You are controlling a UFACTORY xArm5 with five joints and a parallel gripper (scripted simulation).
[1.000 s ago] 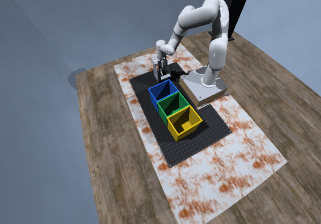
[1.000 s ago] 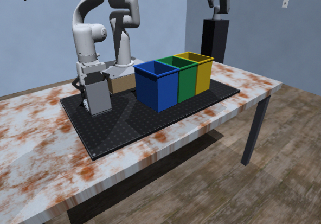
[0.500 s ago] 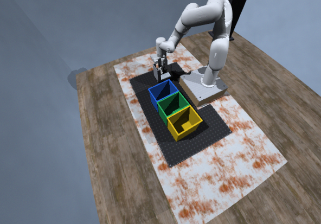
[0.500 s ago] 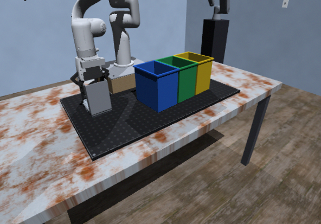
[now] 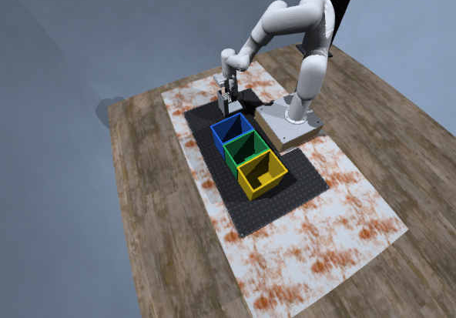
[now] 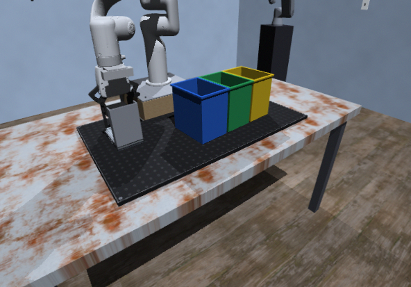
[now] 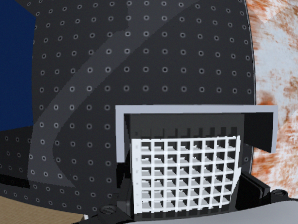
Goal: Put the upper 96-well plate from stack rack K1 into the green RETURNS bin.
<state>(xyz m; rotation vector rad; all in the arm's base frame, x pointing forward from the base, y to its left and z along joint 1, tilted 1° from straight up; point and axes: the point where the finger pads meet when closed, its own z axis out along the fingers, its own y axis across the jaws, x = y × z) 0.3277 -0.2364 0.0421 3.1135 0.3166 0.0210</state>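
Ana: Table (image 6: 42,201) first, please. What was nearest to the exterior camera?

Ben: Nearest was its white top with rust-coloured stains. On it lay a black dotted mat (image 6: 153,173). I will use the blue bin (image 6: 201,108) as my landmark. It stood on this mat, closest to the camera among the three bins.

Ana: And the other two bins?

Ben: Directly behind the blue bin, touching it, stood the green bin (image 6: 239,103). Behind that one, also touching, stood the yellow bin (image 6: 261,94). All three were upright and open at the top.

Ana: Where was the rack?

Ben: The grey rack K1 (image 6: 125,124) stood to the left of the blue bin, apart from it, on the same mat.

Ana: What about the gripper?

Ben: The gripper (image 6: 116,98) was just above the rack top. Its fingers were clenched around the upper 96-well plate (image 7: 186,172), standing wide on it. In the wrist view the white grid of the plate was inside the rack opening, below its top edge.

Ana: And farther back?

Ben: Behind the blue bin, to the left, the arm stood on its base block (image 6: 156,105). Far behind the bins was a black pedestal (image 6: 274,51).
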